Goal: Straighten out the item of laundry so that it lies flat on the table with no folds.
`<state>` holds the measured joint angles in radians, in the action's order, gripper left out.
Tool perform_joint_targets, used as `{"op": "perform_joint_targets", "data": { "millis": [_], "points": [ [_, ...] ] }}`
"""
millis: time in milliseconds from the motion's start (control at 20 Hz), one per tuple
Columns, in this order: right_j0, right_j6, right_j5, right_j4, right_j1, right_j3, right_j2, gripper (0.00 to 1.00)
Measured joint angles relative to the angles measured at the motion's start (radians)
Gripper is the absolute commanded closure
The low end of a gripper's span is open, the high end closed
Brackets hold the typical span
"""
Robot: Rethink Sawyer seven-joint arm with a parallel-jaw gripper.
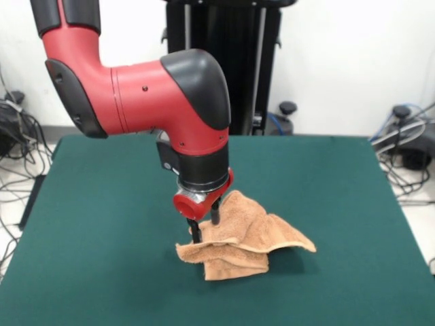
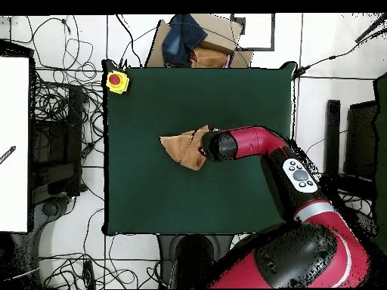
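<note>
The towel [image 1: 248,241] is bunched in folds mid-table [image 1: 102,224], with the open end effector at its 9 o'clock edge.

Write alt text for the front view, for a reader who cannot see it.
A red and black robot arm reaches down from above, its claw at the upper edge of a crumpled peach-orange towel. The towel lies bunched in folds on a dark green table, one corner pointing to the picture's right.
</note>
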<state>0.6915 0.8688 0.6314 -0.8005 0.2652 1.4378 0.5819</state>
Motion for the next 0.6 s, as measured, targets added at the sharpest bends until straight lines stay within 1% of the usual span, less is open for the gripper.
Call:
{"op": "perform_joint_targets", "data": {
  "millis": [400, 600],
  "points": [
    [-0.007, 0.000, 0.001, 0.000, 0.010, 0.000, 0.000, 0.00],
    [-0.019, 0.000, 0.017, 0.007, 0.029, 0.001, 0.000, 0.00]
  ]
}}
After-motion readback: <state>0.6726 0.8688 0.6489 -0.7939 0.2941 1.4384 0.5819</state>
